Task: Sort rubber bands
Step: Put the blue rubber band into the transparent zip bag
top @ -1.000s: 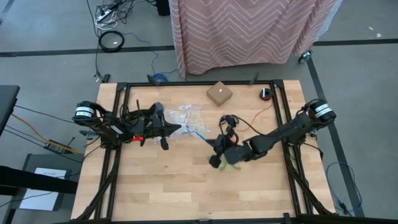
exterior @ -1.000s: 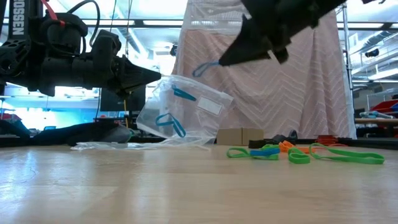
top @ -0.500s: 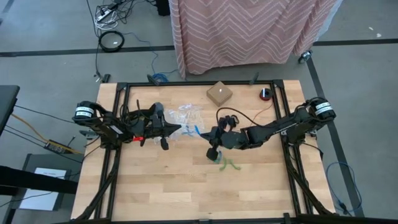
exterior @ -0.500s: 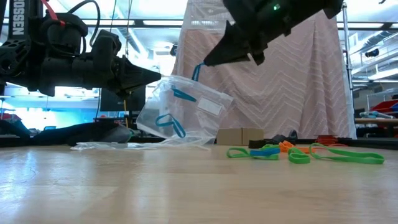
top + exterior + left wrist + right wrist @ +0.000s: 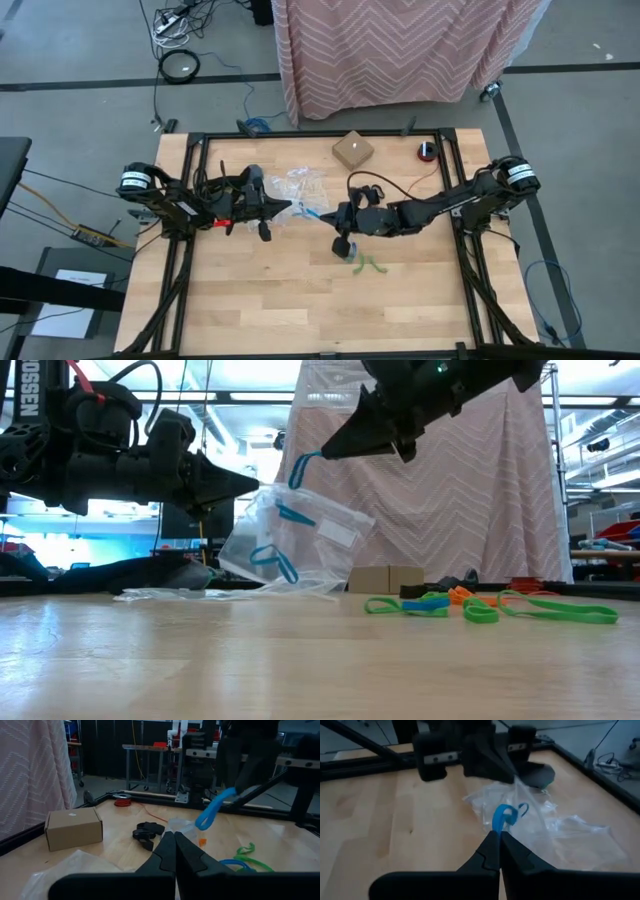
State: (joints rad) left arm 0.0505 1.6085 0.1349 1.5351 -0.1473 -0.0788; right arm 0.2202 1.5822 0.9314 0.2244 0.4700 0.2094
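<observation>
Now I see my right gripper (image 5: 322, 454) up in the air, pinched shut on a blue rubber band (image 5: 300, 468). That band hangs from the tips, just above the top of a clear plastic bag (image 5: 296, 540). My left gripper (image 5: 252, 483) is closed tight on the edge of that bag and holds it up off the table (image 5: 240, 290). I can see more blue bands (image 5: 272, 557) inside the bag.

From above, both grippers meet near the middle of the table, with the left gripper (image 5: 288, 207) on one side of the bag (image 5: 300, 186) and the right gripper (image 5: 322, 217) on the other.

More rubber bands lie loose on the wood. I see a green band (image 5: 366, 264) close under my right arm. Low down, I see a pile of green bands (image 5: 560, 610), with a blue one (image 5: 425, 604) and an orange one (image 5: 460, 595) mixed in.

A small cardboard box (image 5: 353, 151) sits near the far edge of the table. A small red thing (image 5: 428, 151) lies off to its side.
</observation>
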